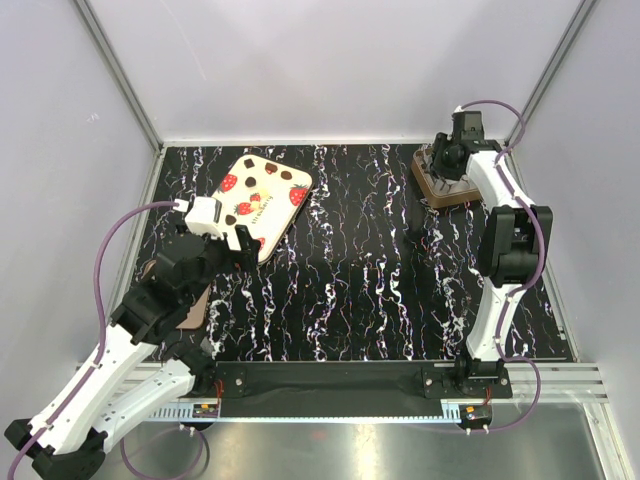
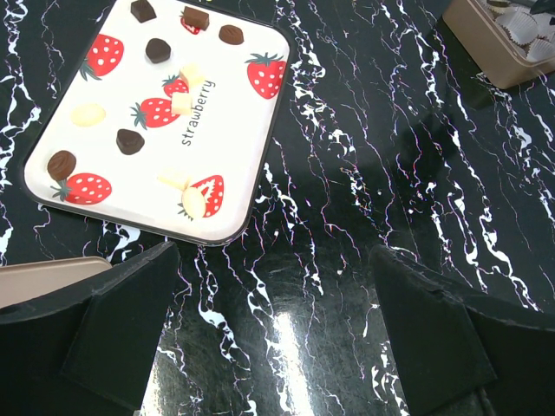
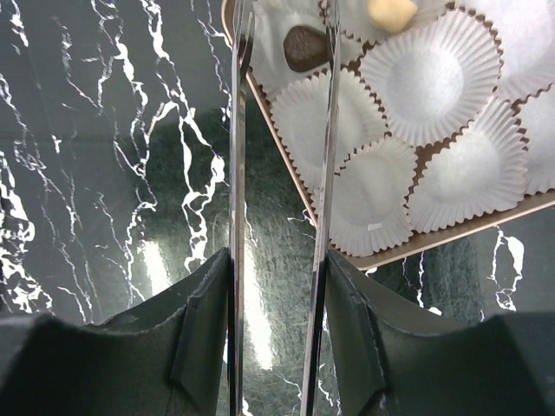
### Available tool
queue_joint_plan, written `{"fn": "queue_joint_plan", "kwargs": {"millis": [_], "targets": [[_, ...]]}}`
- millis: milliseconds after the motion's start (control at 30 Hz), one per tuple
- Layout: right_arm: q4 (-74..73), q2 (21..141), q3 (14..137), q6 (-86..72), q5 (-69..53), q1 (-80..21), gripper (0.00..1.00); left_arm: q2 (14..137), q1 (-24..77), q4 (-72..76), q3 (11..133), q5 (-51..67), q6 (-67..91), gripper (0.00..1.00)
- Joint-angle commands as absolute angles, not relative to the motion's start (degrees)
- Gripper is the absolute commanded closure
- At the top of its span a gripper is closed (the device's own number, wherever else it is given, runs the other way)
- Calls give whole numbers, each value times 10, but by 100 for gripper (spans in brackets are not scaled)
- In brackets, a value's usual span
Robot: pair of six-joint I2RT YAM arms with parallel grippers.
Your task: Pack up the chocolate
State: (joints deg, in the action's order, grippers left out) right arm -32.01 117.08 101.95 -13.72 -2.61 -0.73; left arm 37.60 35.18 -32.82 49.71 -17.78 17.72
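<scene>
My right pincer (image 3: 283, 173) hangs over the tray (image 1: 434, 191), which sits at about 1 o'clock on the table (image 1: 360, 290), near the far right corner. Its two thin metal blades (image 3: 238, 130) stand partway apart, side by side, and grip nothing. Between them, toward their tips, a dark chocolate (image 3: 303, 48) lies in a white paper cup. The left blade is clear of it; I cannot tell whether the right blade brushes its edge. At 2 o'clock from that piece a pale chocolate (image 3: 392, 12) sits in another cup, cut off by the frame's top edge. The other cups (image 3: 431, 76) are white pleated paper, packed edge to edge in the tray.

My left pincer (image 2: 273, 290) is at about 8 o'clock on the table, its fingers spread wide with only the marbled top between them. At 11 o'clock from it a strawberry-patterned tray of chocolates lies flat on the table. A flat tan piece (image 2: 43, 276) shows at the pincer's 9 o'clock, partly behind my left finger.
</scene>
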Motion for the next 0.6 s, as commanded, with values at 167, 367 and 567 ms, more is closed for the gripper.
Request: {"fn": "queue_joint_plan", "kwargs": {"millis": [167, 367, 567], "targets": [[-326, 1058, 1030, -160, -103, -12, 50, 367, 349, -294, 499, -185, 169, 1], [-300, 1022, 986, -181, -80, -135, 50, 361, 346, -294, 497, -181, 169, 1], [-272, 1070, 1001, -203, -69, -270, 49, 357, 346, -295, 496, -180, 171, 1]]}}
